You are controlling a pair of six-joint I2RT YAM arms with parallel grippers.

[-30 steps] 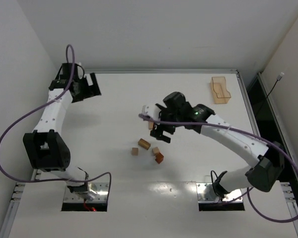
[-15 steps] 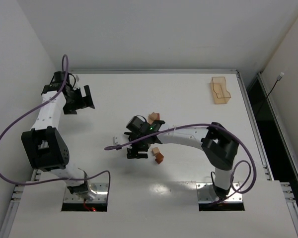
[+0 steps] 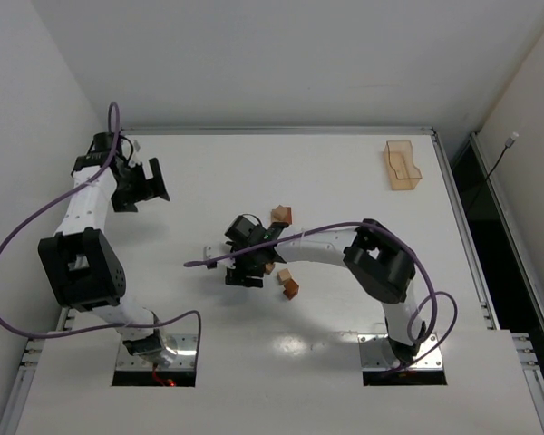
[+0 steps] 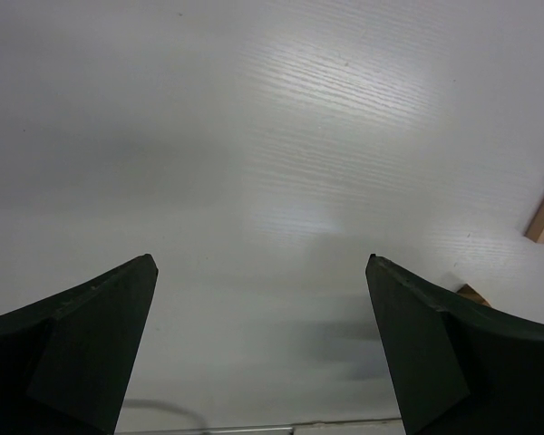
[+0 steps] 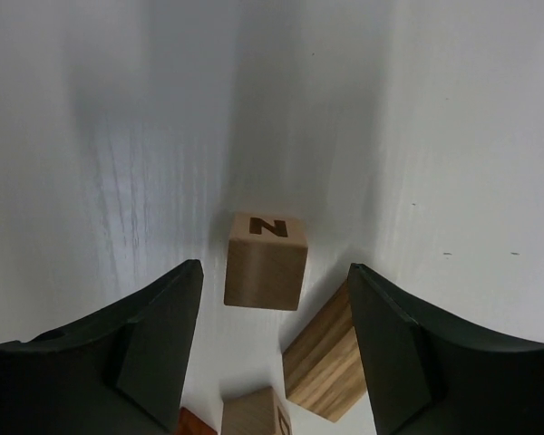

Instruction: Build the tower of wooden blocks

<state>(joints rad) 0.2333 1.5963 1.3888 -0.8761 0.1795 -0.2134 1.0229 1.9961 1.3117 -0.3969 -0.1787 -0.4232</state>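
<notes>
Blocks [image 3: 290, 289] lie loose on the bench [image 3: 344, 172], and a small tower has been started. Since a second ago the right arm has swung left and dropped low, so the right gripper [image 3: 243, 270] now hangs over the little pile. Its fingers are spread wide, and the N block [image 5: 266, 263] sits in the gap just ahead, not touched. I think it will pinch this one next. The arm reaches far out, bent at the elbow. The left gripper [image 3: 145, 181], spread too and holding nothing, has drawn back to the left.
</notes>
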